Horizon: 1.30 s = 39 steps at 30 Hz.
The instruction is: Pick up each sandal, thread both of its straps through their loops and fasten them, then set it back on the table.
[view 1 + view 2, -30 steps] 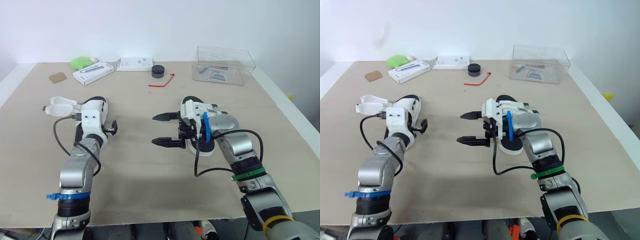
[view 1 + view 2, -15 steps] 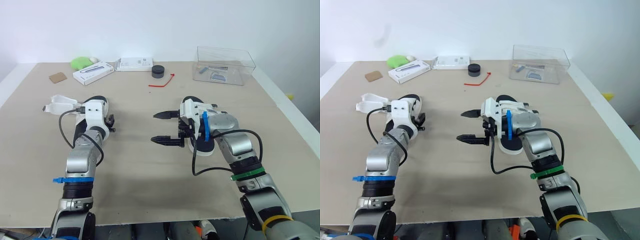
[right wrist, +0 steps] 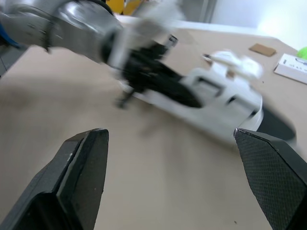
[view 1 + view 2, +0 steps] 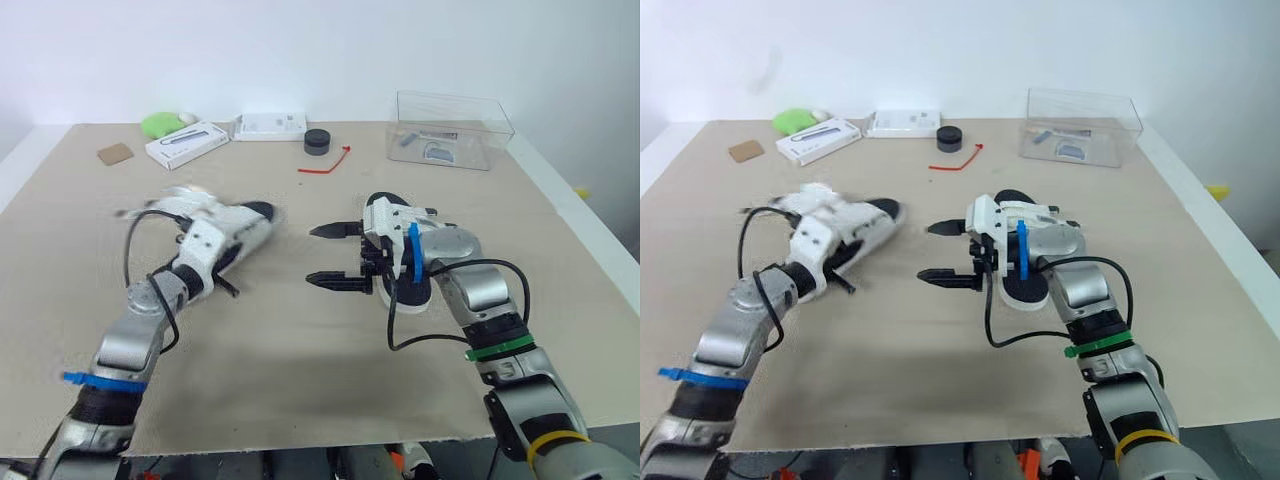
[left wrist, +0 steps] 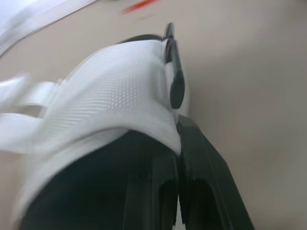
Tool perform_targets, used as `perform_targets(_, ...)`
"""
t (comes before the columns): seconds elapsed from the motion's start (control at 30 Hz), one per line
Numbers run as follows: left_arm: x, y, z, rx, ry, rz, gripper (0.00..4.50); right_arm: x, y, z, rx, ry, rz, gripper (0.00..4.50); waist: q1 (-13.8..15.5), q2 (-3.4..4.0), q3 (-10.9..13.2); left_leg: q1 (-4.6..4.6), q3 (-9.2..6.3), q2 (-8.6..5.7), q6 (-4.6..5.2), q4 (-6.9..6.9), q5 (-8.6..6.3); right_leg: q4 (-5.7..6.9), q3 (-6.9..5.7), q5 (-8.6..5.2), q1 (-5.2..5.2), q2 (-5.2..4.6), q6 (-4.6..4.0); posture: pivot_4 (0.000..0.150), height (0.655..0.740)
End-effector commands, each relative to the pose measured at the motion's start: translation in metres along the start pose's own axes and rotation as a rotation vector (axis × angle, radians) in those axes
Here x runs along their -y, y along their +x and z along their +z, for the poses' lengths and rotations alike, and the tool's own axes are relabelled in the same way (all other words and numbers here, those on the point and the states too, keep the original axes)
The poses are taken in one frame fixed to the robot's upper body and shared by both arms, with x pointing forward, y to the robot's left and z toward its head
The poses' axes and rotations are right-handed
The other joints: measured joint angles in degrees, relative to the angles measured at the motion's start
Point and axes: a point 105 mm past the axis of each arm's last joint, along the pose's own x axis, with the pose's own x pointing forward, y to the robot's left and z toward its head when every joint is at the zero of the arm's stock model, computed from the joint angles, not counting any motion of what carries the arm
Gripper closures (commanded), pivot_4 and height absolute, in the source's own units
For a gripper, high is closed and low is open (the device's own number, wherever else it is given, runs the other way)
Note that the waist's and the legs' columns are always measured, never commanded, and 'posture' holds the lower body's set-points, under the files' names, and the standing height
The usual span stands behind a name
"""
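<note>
My left gripper (image 4: 228, 256) is shut on the white upper of a black-soled sandal (image 4: 243, 221), which is tilted and blurred with motion left of the table's middle. In the left wrist view the black fingers (image 5: 165, 191) pinch the white mesh band (image 5: 115, 100) beside its black loop. The right wrist view shows this sandal (image 3: 211, 103) just ahead of my right gripper (image 3: 177, 177). That right gripper (image 4: 314, 255) stands open with nothing in it, pointing left towards the held sandal. The second sandal (image 4: 412, 296) lies flat on the table under my right wrist.
Along the table's back edge stand a clear plastic box (image 4: 450, 130), a black round object (image 4: 317, 141), a red tie (image 4: 325, 163), two white boxes (image 4: 185, 145) (image 4: 268, 126), a green object (image 4: 160, 124) and a brown card (image 4: 115, 154).
My left gripper has shut on the left sandal's white upper and swung it to the right, towards the table's middle. The right arm has stayed where it was.
</note>
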Motion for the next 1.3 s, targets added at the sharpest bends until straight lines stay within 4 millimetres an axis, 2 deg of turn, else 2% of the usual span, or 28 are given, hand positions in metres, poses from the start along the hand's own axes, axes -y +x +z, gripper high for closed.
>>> perform_targets(0.03,0.057,-0.038,0.02,0.098,0.23,-0.394,4.47,0.002,-0.006,0.01,0.021,-0.034,-0.003,0.0,-0.3,0.03,0.0,0.02,0.06,0.04,-0.04,-0.03,-0.04,0.01,-0.01,-0.05,-0.01,-0.01,-0.09,0.15,0.74)
perform_targets(0.17,0.074,-0.064,0.011,0.081,0.286,-0.562,4.47,0.002,-0.008,0.01,0.018,-0.034,-0.002,0.0,0.0,0.05,0.0,0.04,0.05,0.15,-0.04,-0.09,-0.07,0.06,-0.15,-0.15,-0.07,0.03,-0.23,0.15,0.74)
perform_targets(0.33,0.076,-0.083,-0.009,0.029,0.388,-0.694,4.47,0.0,-0.009,0.009,0.012,-0.032,-0.001,0.0,0.0,0.07,0.0,0.2,0.1,0.27,0.0,-0.06,-0.03,0.09,-0.19,-0.19,0.04,0.47,-0.29,0.15,0.74)
perform_targets(0.7,0.072,-0.086,-0.015,0.103,0.579,-0.786,4.47,-0.002,-0.01,0.006,0.0,-0.038,-0.001,0.0,0.0,0.07,0.0,0.23,0.2,0.33,0.05,-0.07,-0.05,0.09,-0.19,-0.2,0.03,0.58,-0.26,0.15,0.74)
perform_targets(1.03,0.076,-0.083,-0.02,0.101,0.476,-0.766,4.47,-0.004,-0.012,0.005,-0.013,-0.041,0.004,0.0,0.0,0.07,0.0,0.23,0.2,0.35,0.08,-0.07,-0.07,0.1,-0.19,-0.2,0.03,0.59,-0.25,0.15,0.74)
perform_targets(1.27,0.072,-0.081,-0.019,0.077,0.479,-0.752,4.47,-0.004,-0.011,0.005,-0.015,-0.043,0.009,0.0,0.0,0.08,0.0,0.26,0.21,0.34,0.08,-0.05,-0.06,0.12,-0.17,-0.2,0.05,0.6,-0.23,0.15,0.74)
perform_targets(1.3,0.071,-0.081,-0.017,0.08,0.479,-0.751,3.86,-0.004,-0.01,0.005,-0.014,-0.043,0.01,0.0,0.0,0.08,0.0,0.26,0.21,0.34,0.08,-0.04,-0.06,0.12,-0.17,-0.2,0.05,0.6,-0.23,0.15,0.74)
